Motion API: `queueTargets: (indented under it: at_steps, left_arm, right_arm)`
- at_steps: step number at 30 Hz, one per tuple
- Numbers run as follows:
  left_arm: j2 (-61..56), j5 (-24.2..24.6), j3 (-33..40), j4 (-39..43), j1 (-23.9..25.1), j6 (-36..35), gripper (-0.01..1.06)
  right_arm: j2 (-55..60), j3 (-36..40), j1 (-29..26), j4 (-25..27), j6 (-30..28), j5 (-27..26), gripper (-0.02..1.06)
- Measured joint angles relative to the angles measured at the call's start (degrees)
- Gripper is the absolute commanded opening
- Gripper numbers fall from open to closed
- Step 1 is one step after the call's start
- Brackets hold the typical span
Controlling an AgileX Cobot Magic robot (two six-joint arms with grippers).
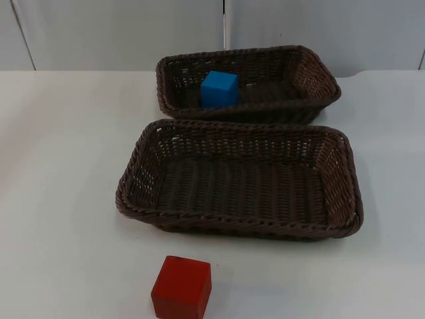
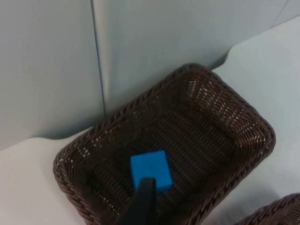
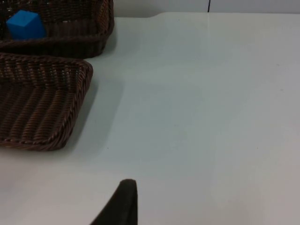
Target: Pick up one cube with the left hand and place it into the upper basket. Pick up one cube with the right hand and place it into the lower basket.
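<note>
Two dark brown woven baskets sit on the white surface (image 1: 60,199), one behind the other. The upper basket (image 1: 312,73) is closest to the grey partition wall (image 1: 119,33); the lower basket (image 1: 345,179) sits just in front of it, their rims near or touching (I cannot tell which). Both are rectangular with rounded corners, sloping wicker walls and a braided rim.

A blue cube (image 1: 219,89), smooth and matte with crisp edges, rests on the floor of the upper basket, toward its left end. A red cube (image 1: 182,287), of the same plain look, stands on the bare surface in front of the lower basket, well apart from its rim; its bottom is cut off by the edge of the overhead view. Nothing lies in the lower basket.

The left gripper (image 2: 143,204) hovers back from the upper basket, looking down into it, with one black fingertip in line with the blue cube's near edge. The rest of the fingers are out of sight, so I cannot tell how far apart they stand, but they are well clear of the cube.

The right gripper (image 3: 123,204) waits well above open surface to the right of the baskets, with the lower basket's corner and the upper basket off to one side. One dark fingertip is visible; its spread cannot be judged, and nothing appears in its hold.
</note>
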Motion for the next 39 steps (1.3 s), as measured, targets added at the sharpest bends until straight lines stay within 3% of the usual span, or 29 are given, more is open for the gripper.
queueTargets:
  at_steps: [13,18,22,26,27,32,39]
  left_arm:
    - [0.0,0.36,0.0,1.43,0.0,-0.47,0.88]
    - [0.0,2.65,0.0,2.82,0.0,-0.47,0.88]
    - [-0.98,2.58,2.71,3.07,0.0,-0.47,0.88]
    - [-5.16,-4.22,14.65,3.07,0.0,-0.56,0.88]
    - [-5.16,-4.22,14.65,3.07,0.0,-0.56,0.88]
    - [-12.52,-17.22,32.35,3.07,0.0,-0.56,0.88]
    - [-20.11,-23.53,43.39,3.18,0.0,-0.56,0.88]
  right_arm:
    - [0.0,0.0,0.0,0.0,0.0,0.0,1.05]
    - [0.0,0.0,0.0,0.0,0.0,0.0,1.05]
    - [0.0,0.0,0.0,0.0,0.0,0.0,1.05]
    - [0.0,0.0,0.0,0.0,0.0,0.0,1.05]
    - [0.0,0.0,0.0,0.0,0.0,0.0,1.05]
    - [0.0,0.0,0.0,0.0,0.0,0.0,1.05]
    - [0.0,0.0,0.0,0.0,0.21,0.0,1.05]
